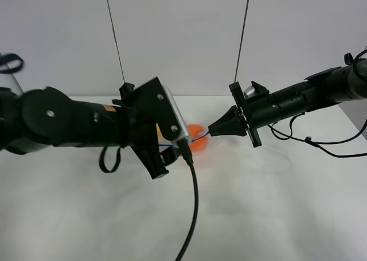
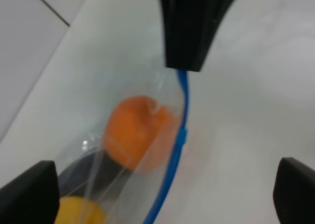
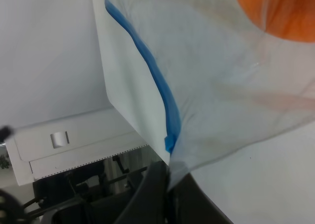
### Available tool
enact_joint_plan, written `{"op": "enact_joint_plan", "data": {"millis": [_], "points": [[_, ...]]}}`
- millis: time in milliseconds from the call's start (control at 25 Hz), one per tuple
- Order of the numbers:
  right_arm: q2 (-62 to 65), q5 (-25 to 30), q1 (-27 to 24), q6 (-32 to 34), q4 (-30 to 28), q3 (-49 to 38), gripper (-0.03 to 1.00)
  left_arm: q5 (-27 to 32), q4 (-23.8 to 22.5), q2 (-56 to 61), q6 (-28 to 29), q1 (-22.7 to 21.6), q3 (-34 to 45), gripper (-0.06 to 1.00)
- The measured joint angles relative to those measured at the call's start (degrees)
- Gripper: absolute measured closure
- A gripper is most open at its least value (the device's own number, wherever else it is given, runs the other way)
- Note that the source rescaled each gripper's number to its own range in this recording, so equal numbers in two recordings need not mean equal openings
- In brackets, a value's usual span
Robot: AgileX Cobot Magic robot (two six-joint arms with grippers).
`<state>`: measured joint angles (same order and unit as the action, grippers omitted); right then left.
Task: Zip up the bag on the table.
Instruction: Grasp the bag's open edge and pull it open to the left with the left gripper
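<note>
The clear bag [image 2: 147,111] is held up off the white table [image 1: 258,215], between my two grippers. An orange [image 2: 140,133], a dark item [image 2: 93,170] and a yellow pear [image 2: 78,211] show through it. Its blue zip strip [image 2: 179,135] runs along one edge. My right gripper [image 1: 213,130] is shut on the end of the strip at the bag's corner; it shows in the right wrist view [image 3: 167,177] and the left wrist view [image 2: 183,61]. My left gripper [image 2: 162,189] is open, one finger on each side of the bag and strip, and shows in the high view [image 1: 169,155].
A black cable [image 1: 195,203] hangs from the left wrist down over the table's front. A thinner cable [image 1: 321,141] loops under the right arm. Two thin cords [image 1: 114,31] rise behind the arms. A pale wall stands at the back.
</note>
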<state>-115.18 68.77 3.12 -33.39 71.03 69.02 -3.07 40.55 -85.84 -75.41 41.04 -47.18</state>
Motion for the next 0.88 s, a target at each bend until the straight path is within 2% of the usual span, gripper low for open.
{"op": "enact_joint_plan", "data": {"millis": [280,480,560,720,800,880], "points": [[0.0,-0.1,0.0,0.0,0.0,0.0,0.97,-18.3,0.0,-12.5,0.0,7.1,0.0,-0.06],[0.0,-0.1,0.0,0.0,0.0,0.0,0.97,-28.0,-0.3,-18.9,2.8,7.8,0.1,-0.04],[0.0,-0.1,0.0,0.0,0.0,0.0,0.97,-30.5,-2.4,-20.2,5.0,7.8,0.1,0.03],[0.0,-0.1,0.0,0.0,0.0,0.0,0.97,-34.3,-11.6,-20.9,12.4,7.8,0.1,0.21],[0.0,-0.1,0.0,0.0,0.0,0.0,0.97,-35.5,-15.2,-20.9,15.1,7.8,0.1,0.26],[0.0,-0.1,0.0,0.0,0.0,0.0,0.97,-36.1,-17.0,-20.9,16.2,7.8,0.1,0.30]]}}
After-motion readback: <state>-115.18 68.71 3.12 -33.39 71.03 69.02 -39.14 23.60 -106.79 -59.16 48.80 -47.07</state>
